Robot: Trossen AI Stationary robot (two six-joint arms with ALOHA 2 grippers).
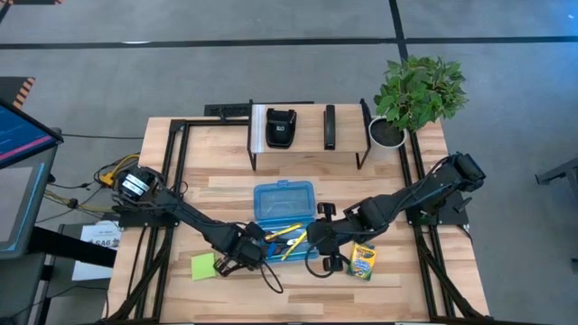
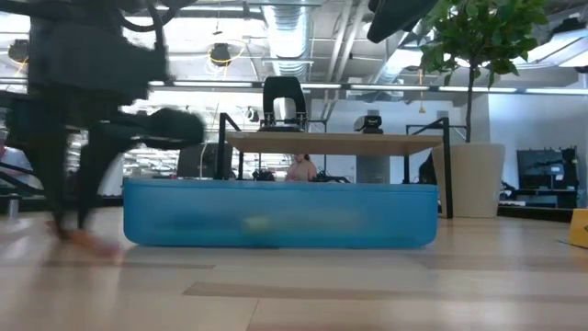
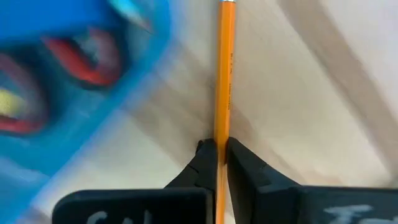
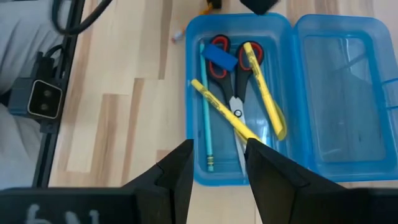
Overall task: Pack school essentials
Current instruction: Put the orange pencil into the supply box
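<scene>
Orange pencil sits pinched between the left gripper's closed fingers, clear only in the left wrist view, just beside the case. Right gripper hangs parted and empty above the case, its camera showing scissors, eraser, yellow pencil and teal pencil inside. From above, notes and crayons lie near the table's front edge.

Light wood-plank table on grey floor with dark lines crossing it. Potted green plant at the table's far right corner — seen as a tall plant in the low view. Dark metal rack along the far edge. Monitor off to the left. Small wood-topped shelf on the same table. Beyond — exposed ceiling ducts, strip lights.
</scene>
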